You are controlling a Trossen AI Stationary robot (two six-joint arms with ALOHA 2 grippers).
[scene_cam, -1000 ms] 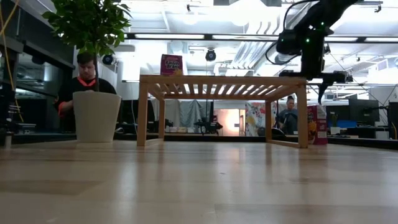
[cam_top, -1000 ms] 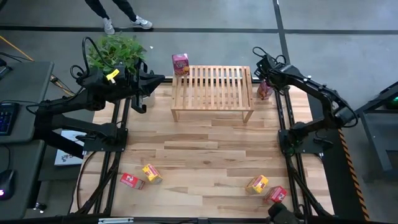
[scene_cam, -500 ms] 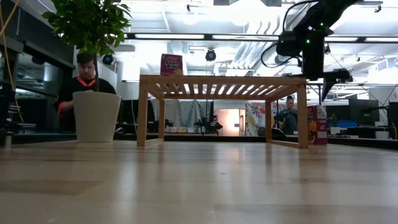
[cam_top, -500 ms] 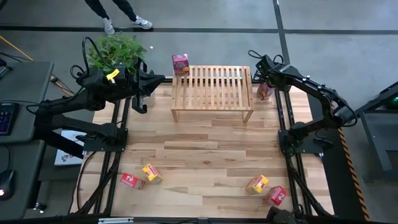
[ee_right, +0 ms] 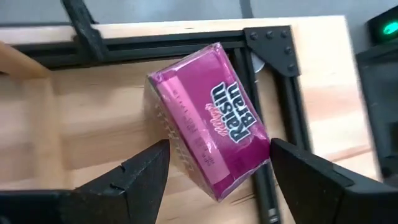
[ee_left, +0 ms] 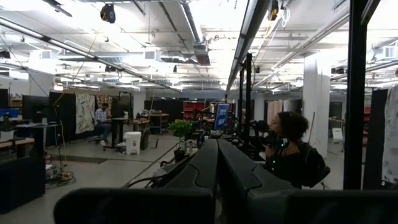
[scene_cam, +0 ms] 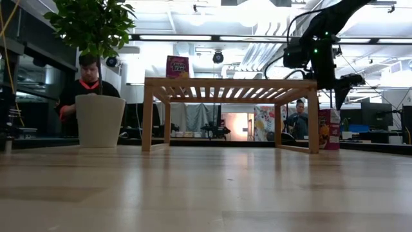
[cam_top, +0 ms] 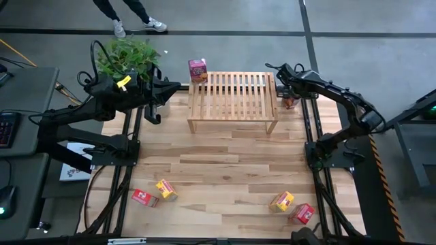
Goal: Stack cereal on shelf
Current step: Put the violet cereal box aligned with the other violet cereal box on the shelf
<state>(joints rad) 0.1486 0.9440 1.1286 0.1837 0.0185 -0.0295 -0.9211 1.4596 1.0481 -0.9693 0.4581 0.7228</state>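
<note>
A pink cereal box (ee_right: pixel 211 118) stands on the table just right of the shelf (cam_top: pixel 231 95), also seen in the low view (scene_cam: pixel 328 129). My right gripper (ee_right: pixel 219 155) hangs above it, open and slanting down, one finger on either side of the box without touching it (scene_cam: pixel 338 87). A second pink box (cam_top: pixel 197 69) stands at the shelf's far left corner (scene_cam: pixel 177 67). Two red boxes (cam_top: pixel 143 197) (cam_top: pixel 302 213) and two yellow boxes (cam_top: pixel 166 189) (cam_top: pixel 281 201) lie near the table's near edge. My left gripper (cam_top: pixel 178 86) waits, shut, raised at the far left.
A potted plant (cam_top: pixel 126 54) stands at the table's far left corner (scene_cam: pixel 100 119). The black frame rail (ee_right: pixel 273 93) runs right beside the pink box. People sit beyond the table in the low view (scene_cam: pixel 87 84). Bare wood lies between the shelf and the near boxes.
My right gripper has rolled about its own pointing line and sunk a little toward the pink box beside the shelf. It has stayed open. The boxes and the shelf have not moved.
</note>
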